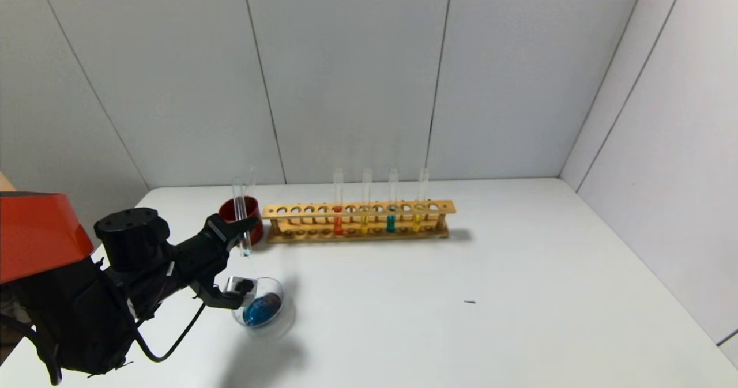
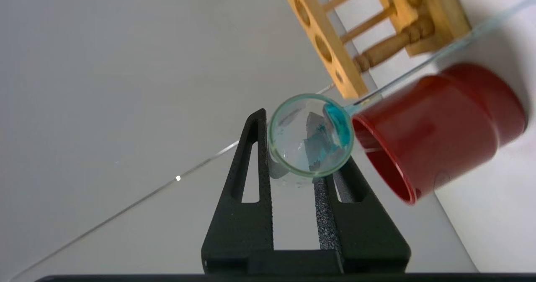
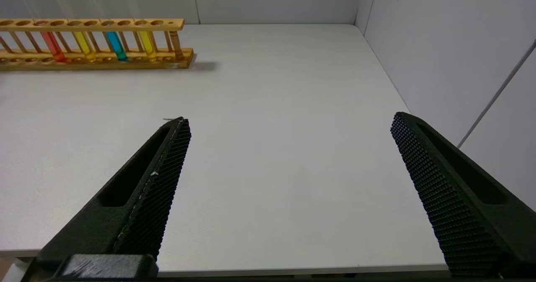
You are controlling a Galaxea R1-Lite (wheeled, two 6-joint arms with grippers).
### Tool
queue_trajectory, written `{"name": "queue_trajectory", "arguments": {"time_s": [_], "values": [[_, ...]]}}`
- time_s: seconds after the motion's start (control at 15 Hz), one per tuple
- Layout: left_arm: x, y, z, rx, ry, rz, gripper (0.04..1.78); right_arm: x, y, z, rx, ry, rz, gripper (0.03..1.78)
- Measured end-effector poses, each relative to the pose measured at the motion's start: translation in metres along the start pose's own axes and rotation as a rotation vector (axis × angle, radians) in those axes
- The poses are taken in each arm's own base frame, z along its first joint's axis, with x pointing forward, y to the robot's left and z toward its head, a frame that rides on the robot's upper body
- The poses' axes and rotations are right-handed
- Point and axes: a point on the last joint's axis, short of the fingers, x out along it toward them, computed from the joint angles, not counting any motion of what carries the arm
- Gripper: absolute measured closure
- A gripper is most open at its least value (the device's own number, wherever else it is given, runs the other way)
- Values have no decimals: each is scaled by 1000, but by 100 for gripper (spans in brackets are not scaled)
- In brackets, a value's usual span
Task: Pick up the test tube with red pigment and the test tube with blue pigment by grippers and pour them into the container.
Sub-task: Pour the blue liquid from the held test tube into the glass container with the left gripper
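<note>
My left gripper (image 1: 241, 230) is shut on the test tube with blue pigment (image 1: 242, 215). The tube is almost drained and stands nearly upright just in front of the red cup. Its open end points down above the container (image 1: 281, 289), which holds blue liquid. In the left wrist view the tube's round mouth (image 2: 310, 135), with teal traces, sits between my fingers (image 2: 251, 181). The test tube with red pigment (image 1: 338, 221) stands in the wooden rack and also shows in the right wrist view (image 3: 53, 47). My right gripper (image 3: 289, 120) is open and empty over the table's front right.
The wooden rack (image 1: 357, 209) also holds two yellow tubes and one teal tube (image 1: 391, 221). A dark red cup (image 1: 230, 215) stands at the rack's left end, with a clear tube leaning out of it (image 2: 439, 51). A small dark speck (image 1: 470, 302) lies on the white table.
</note>
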Motion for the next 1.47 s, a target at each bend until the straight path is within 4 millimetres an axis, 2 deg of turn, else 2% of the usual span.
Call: {"name": "queue_trajectory", "arguments": {"time_s": [0.27,0.53,1.13,1.27,1.47], "values": [[3,0,6,-1,-40,10,149,0,0,0,0,0,0,6],[-1,7,5,73,-54,45,149,0,0,0,0,0,0,6],[-6,16,1,82,-34,69,149,0,0,0,0,0,0,6],[-5,28,-8,68,16,103,149,0,0,0,0,0,0,6],[-7,58,-29,-77,249,133,149,0,0,0,0,0,0,6]]}}
